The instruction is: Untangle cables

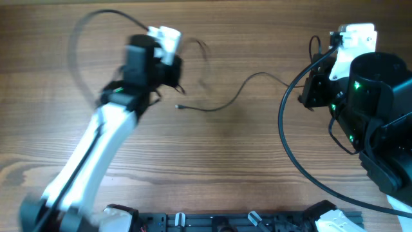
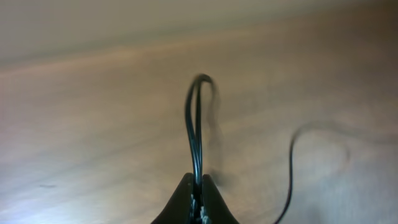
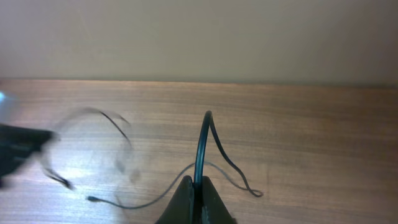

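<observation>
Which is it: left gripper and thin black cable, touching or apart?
Touching. The left wrist view shows the left gripper clamped on a loop of the thin black cable.

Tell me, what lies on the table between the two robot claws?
A thin black cable snakes over bare wood between left gripper and right gripper; the overhead view shows it.

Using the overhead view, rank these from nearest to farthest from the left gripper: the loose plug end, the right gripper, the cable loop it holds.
1. The cable loop: pinched in the shut left gripper.
2. The loose plug end: lying close by, left of centre.
3. The right gripper: far right, shut on a second cable loop.
</observation>
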Tool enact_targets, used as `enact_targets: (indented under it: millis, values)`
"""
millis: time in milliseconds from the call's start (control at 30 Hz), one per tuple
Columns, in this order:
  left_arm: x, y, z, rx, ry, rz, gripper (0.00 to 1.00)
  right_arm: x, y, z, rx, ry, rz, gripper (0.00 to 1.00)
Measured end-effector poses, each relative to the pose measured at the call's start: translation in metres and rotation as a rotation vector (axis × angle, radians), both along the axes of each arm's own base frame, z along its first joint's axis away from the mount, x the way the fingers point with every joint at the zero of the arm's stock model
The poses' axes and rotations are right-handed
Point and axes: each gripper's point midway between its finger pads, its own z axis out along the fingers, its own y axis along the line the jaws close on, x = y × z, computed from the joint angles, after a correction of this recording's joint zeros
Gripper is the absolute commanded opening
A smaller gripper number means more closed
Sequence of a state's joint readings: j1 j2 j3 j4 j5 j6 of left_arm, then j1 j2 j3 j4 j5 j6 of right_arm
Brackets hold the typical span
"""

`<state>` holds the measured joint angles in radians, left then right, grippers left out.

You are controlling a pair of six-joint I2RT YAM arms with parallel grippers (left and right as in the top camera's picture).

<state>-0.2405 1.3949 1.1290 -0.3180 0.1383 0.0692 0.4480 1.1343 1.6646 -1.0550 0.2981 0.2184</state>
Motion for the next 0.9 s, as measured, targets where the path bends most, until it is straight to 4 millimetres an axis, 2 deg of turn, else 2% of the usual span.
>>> enact_targets:
  millis: [100,200,333,467,567,667,733,867,900]
  values:
    - [-0.013,0.04,0.041,-0.015,-0.081,0.089,0.04,0.0,0.0,0.0,0.001,0.0,0.002,0.04]
    - [-0.026,0.074,0.06,-0.022,-0.108,0.178,0.04,0.0,0.0,0.0,0.001,0.001,0.001,0.04]
    - [-0.04,0.103,0.06,-0.02,-0.077,0.259,0.04,0.002,-0.011,0.002,-0.031,-0.014,-0.059,0.04]
    - [-0.046,0.108,0.048,-0.016,-0.022,0.274,0.04,0.005,-0.021,0.002,-0.063,-0.02,-0.112,0.04]
    - [-0.046,0.106,0.046,-0.022,-0.012,0.264,0.04,0.014,-0.01,-0.01,-0.084,0.021,-0.066,0.04]
    - [-0.046,0.102,0.042,-0.034,0.005,0.243,0.04,0.032,0.014,-0.043,-0.119,0.136,0.026,0.04]
    - [-0.047,0.099,0.037,-0.041,0.025,0.23,0.04,0.047,0.029,-0.072,-0.144,0.228,0.066,0.04]
    - [-0.05,0.097,0.031,-0.046,0.055,0.219,0.04,0.079,0.055,-0.146,-0.194,0.426,0.117,0.08]
    - [-0.051,0.096,0.03,-0.047,0.06,0.216,0.04,0.086,0.062,-0.166,-0.198,0.476,0.133,0.05]
